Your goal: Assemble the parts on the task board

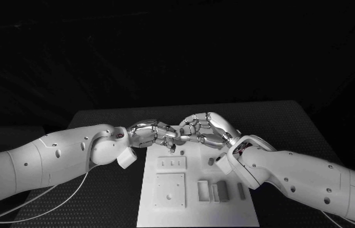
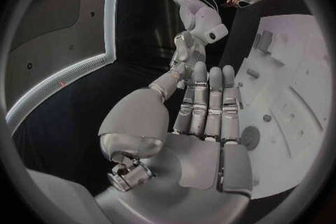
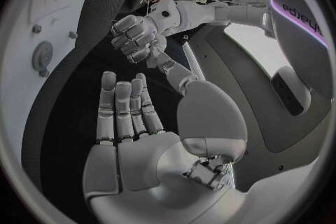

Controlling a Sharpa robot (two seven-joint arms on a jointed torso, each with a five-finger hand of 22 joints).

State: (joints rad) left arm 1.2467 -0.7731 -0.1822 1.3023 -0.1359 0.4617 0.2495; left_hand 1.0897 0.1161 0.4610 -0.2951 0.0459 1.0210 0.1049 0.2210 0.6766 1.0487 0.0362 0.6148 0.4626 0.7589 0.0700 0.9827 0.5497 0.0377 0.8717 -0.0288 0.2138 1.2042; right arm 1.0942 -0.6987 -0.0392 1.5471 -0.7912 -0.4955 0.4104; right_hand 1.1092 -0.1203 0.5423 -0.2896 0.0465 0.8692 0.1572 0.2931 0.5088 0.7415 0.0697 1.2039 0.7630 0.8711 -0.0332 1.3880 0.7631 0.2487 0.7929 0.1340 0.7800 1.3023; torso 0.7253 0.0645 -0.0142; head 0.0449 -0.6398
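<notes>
The white task board (image 1: 194, 207) lies in the middle of the table, with several grey parts on it: a small plate (image 1: 172, 162), a larger square plate (image 1: 170, 189) and upright blocks (image 1: 220, 191). Both hands hover over the board's far end and meet there. My left hand (image 1: 152, 133) has its fingers bent downward, and its thumb (image 2: 171, 79) reaches to my right hand (image 2: 185, 51). My right hand (image 1: 209, 128) keeps its fingers (image 3: 126, 109) bent and side by side with a bare palm. Its thumb (image 3: 175, 73) touches my left hand (image 3: 136, 39). Any part between the touching tips is hidden.
The black table (image 1: 281, 120) stretches around the board on all sides. A white box on my left wrist (image 1: 125, 158) hangs just beside the board's far left corner. The board's near half (image 1: 196, 215) holds most of the parts.
</notes>
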